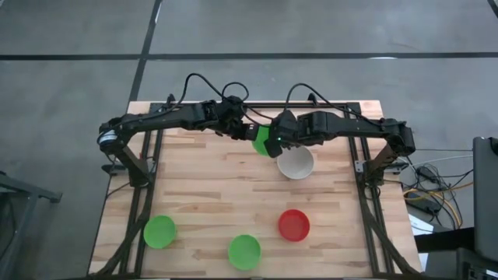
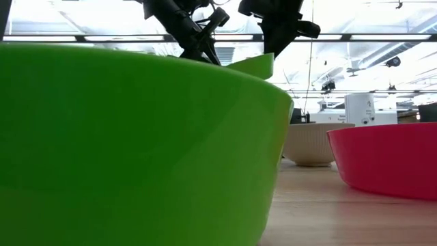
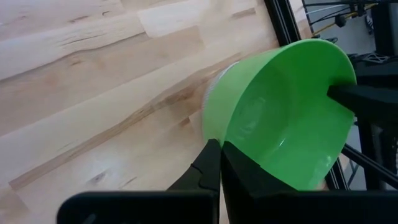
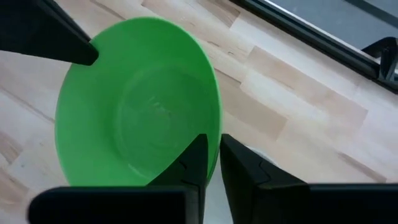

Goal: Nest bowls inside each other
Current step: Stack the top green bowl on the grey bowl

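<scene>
1. Five bowls are seen on the wooden table [image 1: 202, 179].
2. One green bowl [image 1: 263, 141] is held tilted above the table's far middle, gripped at opposite rim points by both arms.
3. Left gripper [image 3: 219, 163] is pinched shut on that bowl's rim; thin wall is clamped between the fingers.
4. Right gripper [image 4: 213, 155] straddles the opposite rim, one finger inside and one outside; a narrow gap is visible between the fingers, so firm contact cannot be told.
5. Pale grey-white bowl [image 1: 296, 162] sits upright on the table just near-right of the held bowl, partly under the right gripper.
6. Red bowl [image 1: 294, 225] is at near right, upright, well apart from the white one.
7. Second green bowl [image 1: 244, 251] is at the near edge, middle; it fills the foreground of the low view.
8. Third green bowl [image 1: 159, 231] is at near left.
9. No bowl is seen nested in another.
</scene>
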Robot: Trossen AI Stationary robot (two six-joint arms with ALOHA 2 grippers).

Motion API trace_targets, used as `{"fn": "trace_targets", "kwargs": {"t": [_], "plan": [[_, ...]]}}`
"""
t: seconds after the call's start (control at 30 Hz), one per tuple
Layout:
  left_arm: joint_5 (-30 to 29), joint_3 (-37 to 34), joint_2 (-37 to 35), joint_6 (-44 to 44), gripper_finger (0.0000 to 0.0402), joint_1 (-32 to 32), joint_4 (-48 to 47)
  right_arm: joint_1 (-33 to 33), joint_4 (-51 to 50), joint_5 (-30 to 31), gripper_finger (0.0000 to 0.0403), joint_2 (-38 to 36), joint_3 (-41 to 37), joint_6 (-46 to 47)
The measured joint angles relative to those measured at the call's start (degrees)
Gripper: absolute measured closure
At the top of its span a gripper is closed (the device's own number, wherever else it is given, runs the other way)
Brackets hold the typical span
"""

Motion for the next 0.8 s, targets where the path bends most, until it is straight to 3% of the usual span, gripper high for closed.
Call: {"fn": "trace_targets", "kwargs": {"t": [0.57,0.8], "plan": [[0.36,0.0,-0.04,-0.2,0.0398,-0.02,-0.02,-0.07,-0.02,0.2,0.0394,0.0,0.46,-1.13],[0.58,0.0,-0.09,-0.23,0.0376,-0.03,0.11,-0.07,0.09,0.19,0.0394,-0.02,0.63,-1.28]]}}
